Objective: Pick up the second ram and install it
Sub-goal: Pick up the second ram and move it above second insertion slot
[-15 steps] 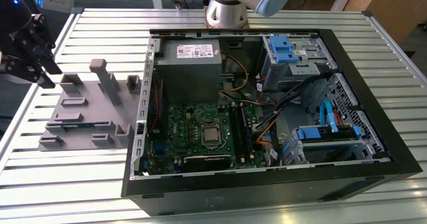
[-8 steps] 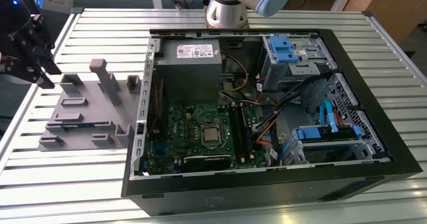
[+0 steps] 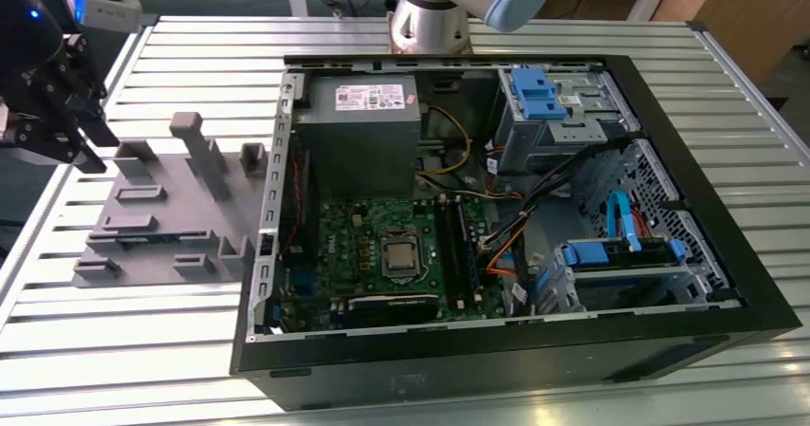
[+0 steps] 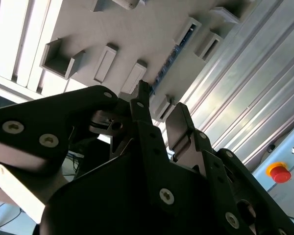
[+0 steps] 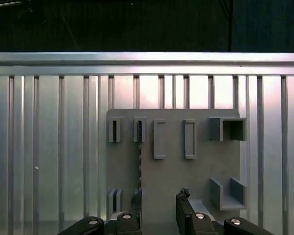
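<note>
The table (image 5: 49, 147) is shiny brushed metal (aluminium, seemingly), the fixture (image 5: 171, 181) matt plastic, the end effector (image 5: 159, 197) dull-finished.

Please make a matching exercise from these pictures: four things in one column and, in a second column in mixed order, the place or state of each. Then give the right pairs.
Things:
1. second ram
2. gripper
3. gray fixture plate
4. computer case

Places or states:
a. open, above the plate
b. side panel off, motherboard showing
c. lying flat on the slatted table
d. sitting in the plate's holders

Pairs: 1-d, 2-a, 3-c, 4-b
</note>
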Robot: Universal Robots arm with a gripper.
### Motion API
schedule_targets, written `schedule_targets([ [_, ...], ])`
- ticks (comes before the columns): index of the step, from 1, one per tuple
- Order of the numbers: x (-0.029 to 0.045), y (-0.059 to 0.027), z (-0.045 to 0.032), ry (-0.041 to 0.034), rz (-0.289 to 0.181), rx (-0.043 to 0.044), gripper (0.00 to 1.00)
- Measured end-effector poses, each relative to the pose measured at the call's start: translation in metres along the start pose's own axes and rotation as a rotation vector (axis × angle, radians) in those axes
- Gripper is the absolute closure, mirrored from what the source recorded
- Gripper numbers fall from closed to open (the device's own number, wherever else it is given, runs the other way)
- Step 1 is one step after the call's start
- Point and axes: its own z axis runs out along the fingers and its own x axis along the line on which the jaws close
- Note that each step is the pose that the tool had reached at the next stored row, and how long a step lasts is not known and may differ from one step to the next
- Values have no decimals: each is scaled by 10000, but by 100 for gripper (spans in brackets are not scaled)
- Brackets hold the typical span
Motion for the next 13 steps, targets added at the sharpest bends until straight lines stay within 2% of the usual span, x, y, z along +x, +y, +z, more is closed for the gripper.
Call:
schedule_targets([
  [8, 4, 5, 91, 0, -2, -18, 58],
  [13, 6, 40, 127, 0, 1, -26, 58],
])
